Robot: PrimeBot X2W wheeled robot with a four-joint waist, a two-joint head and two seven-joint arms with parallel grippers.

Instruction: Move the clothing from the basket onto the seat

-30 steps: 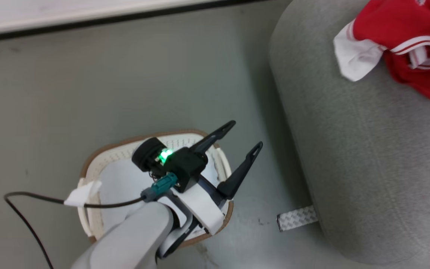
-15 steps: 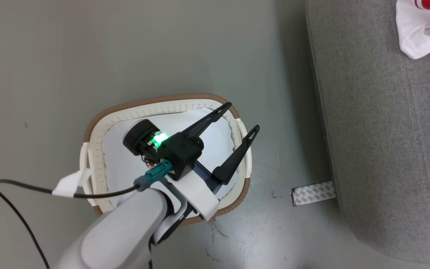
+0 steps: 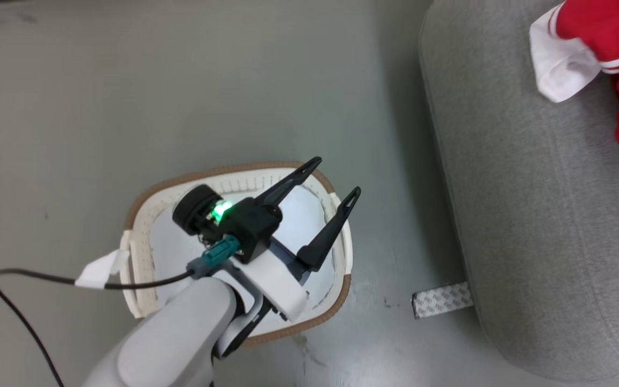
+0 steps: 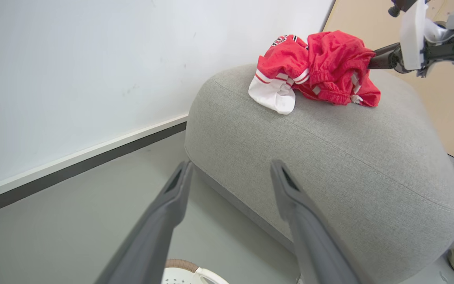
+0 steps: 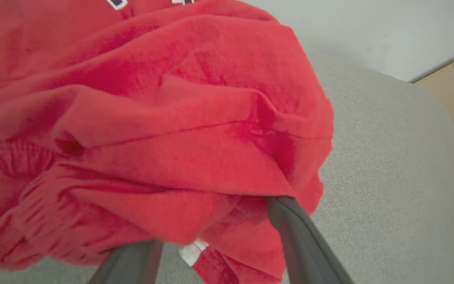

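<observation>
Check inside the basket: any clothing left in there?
Inside the basket I see the pale flat pad and no red fabric. The left gripper and its forearm cover the middle and near side, so that part cannot be checked.

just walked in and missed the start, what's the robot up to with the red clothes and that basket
The robot is emptying the basket on the floor onto the seat. The red clothing lies bunched on top of the seat, with the right gripper at the pile, fingers spread and cloth draped over their tips. The left gripper hangs open above the basket; what shows of its inside is a pale pad, no red garments.
</observation>
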